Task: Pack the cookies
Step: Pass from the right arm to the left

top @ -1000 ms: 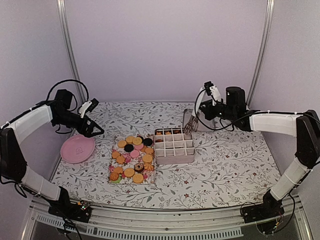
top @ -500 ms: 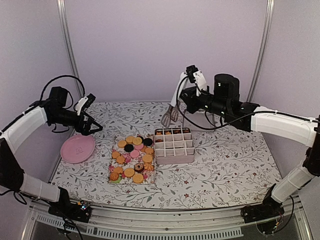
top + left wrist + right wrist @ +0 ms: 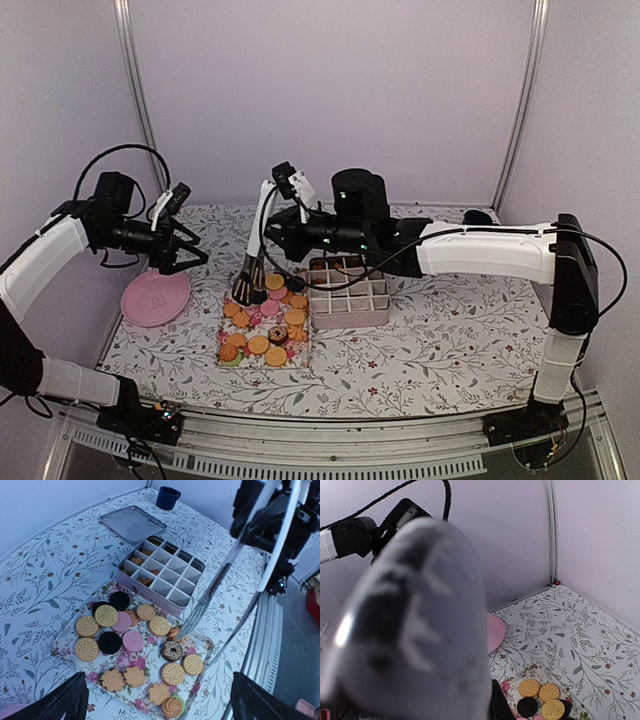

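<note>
Currently, the cookies (image 3: 265, 318) are laid out on the floral tray (image 3: 304, 352) just left of the divided box (image 3: 348, 318), and a few more are seen in that box's far cells. The right gripper (image 3: 273, 233) is clamped on the tongs (image 3: 246, 282), which hang with their metal tips at the tray's far left part, well above the cookies, not touching them. The left gripper (image 3: 187, 262) is held with jaws wide and empty above the pink plate (image 3: 155, 297), well apart from the cookies.

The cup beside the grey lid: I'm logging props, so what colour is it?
The cup is dark blue, clearest in the left wrist view.
</note>
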You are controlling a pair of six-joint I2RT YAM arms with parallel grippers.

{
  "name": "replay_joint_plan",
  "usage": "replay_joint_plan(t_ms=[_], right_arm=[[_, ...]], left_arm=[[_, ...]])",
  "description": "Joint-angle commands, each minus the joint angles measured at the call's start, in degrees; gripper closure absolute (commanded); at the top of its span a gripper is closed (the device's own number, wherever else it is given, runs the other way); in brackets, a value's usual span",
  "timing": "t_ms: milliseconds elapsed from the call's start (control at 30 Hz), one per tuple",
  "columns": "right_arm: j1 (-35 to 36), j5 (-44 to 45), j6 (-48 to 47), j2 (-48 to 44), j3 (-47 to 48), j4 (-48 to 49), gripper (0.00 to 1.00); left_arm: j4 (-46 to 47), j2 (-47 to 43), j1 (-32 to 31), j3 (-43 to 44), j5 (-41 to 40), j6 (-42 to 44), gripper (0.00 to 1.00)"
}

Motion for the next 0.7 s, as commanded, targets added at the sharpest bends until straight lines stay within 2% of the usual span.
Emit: replay_joint_plan(t_ms=[0,167,500,667], right_arm=[[0.5,-3.2,2.8,2.2,3.7,3.5,1.00],[0.5,-3.1,2.6,2.7,4.6,4.1,1.00],[0.6,-7.0,4.4,2.8,4.8,5.9,1.00],[0.6,-7.5,3.8,2.6,3.9,6.2,1.00]], left_arm=[[-2.4,0.0,-5.6,-2.7,2.5,2.7,0.01],[-2.3,1.8,-10.1,-3.6,3.5,5.0,0.01],[-4.5,7.0,-13.6,0.1,11.5,8.5,0.01],[-6.2,8.0,-15.7,0.4,13.1,9.5,0.03]])
